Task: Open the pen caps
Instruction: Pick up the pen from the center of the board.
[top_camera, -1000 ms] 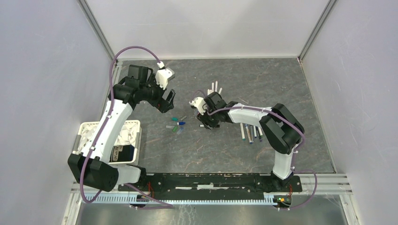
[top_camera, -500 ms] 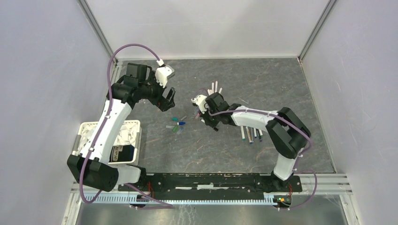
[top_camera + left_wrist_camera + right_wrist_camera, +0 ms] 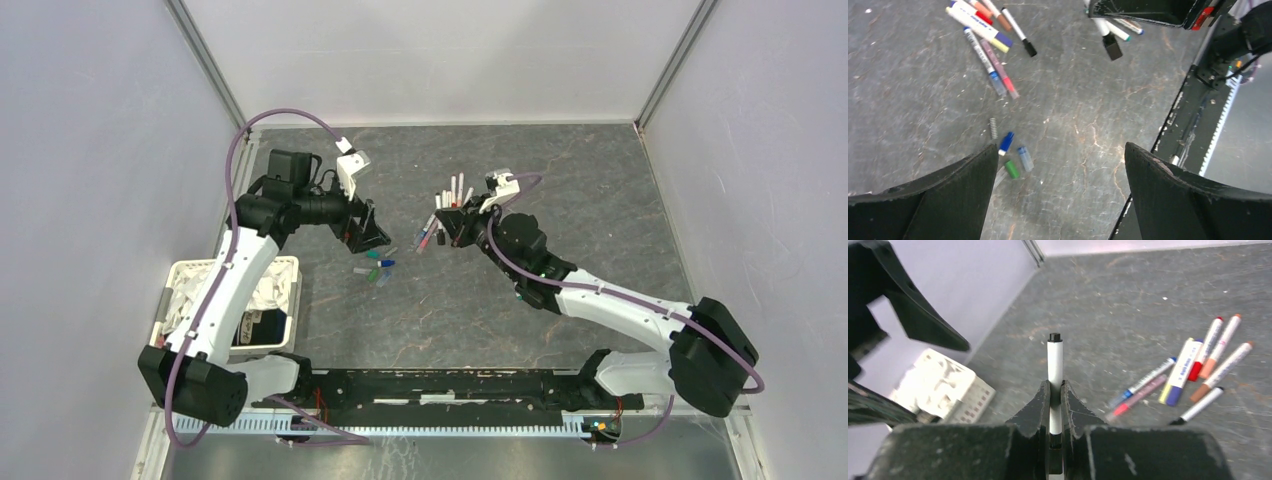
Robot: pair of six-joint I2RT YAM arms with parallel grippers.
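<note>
We've a pen (image 3: 1055, 362) pinched in R gripper (image 3: 1055, 390), L gripper (image 3: 1060, 150) wide open, empty — next, offer L its cap (image 3: 1055, 337).

Right pincer (image 3: 1055, 389) clamps a black-tipped white pen (image 3: 1055, 359), loose pens (image 3: 1180, 371) lying beyond.

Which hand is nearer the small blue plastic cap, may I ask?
Left. The left hand hovers just beyond the blue cap; the right hand, gripping a white pen, is farther right.
</note>
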